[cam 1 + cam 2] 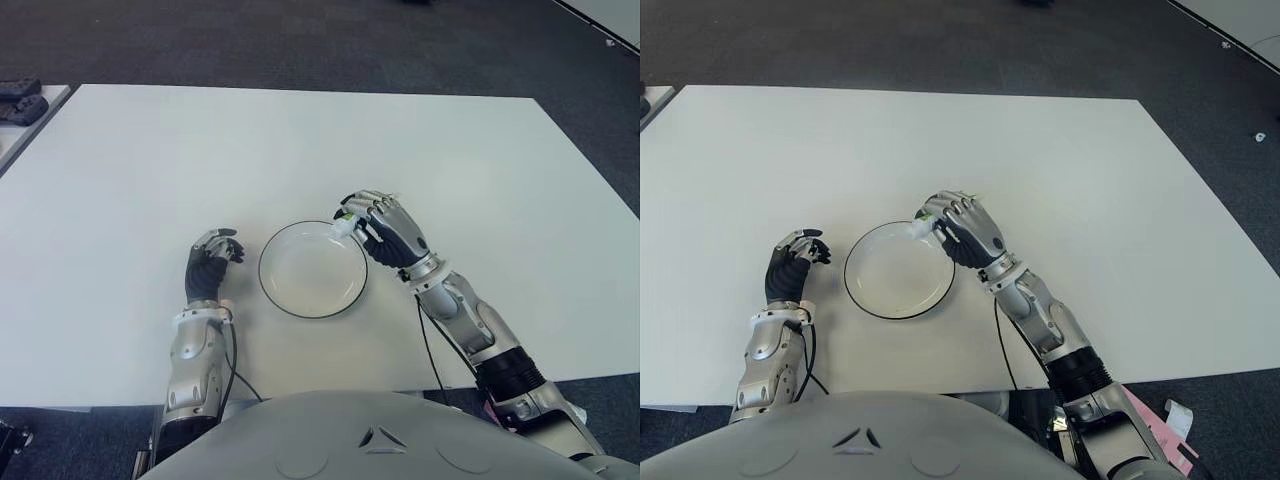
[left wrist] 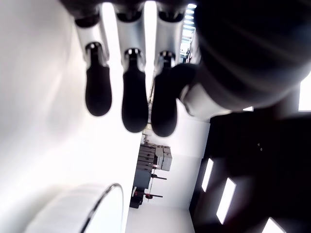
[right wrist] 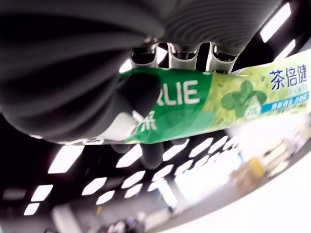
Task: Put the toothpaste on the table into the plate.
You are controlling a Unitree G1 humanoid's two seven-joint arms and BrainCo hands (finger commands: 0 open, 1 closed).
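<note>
My right hand (image 1: 385, 230) is shut on a green and white toothpaste tube (image 3: 214, 102), held at the right rim of the plate (image 1: 285, 300). The tube's white cap end (image 1: 344, 227) pokes out over the rim toward the plate's inside. The plate is white with a dark edge and has nothing in it; it sits on the white table (image 1: 300, 150) in front of me. In the right wrist view the thumb and fingers (image 3: 141, 94) wrap the tube's green part. My left hand (image 1: 210, 265) shows left of the plate, fingers loosely curled, holding nothing.
A dark object (image 1: 20, 100) lies on a neighbouring surface at the far left. Dark carpet (image 1: 300, 40) runs beyond the table's far edge. Cables (image 1: 430, 350) hang from both forearms near the table's front edge.
</note>
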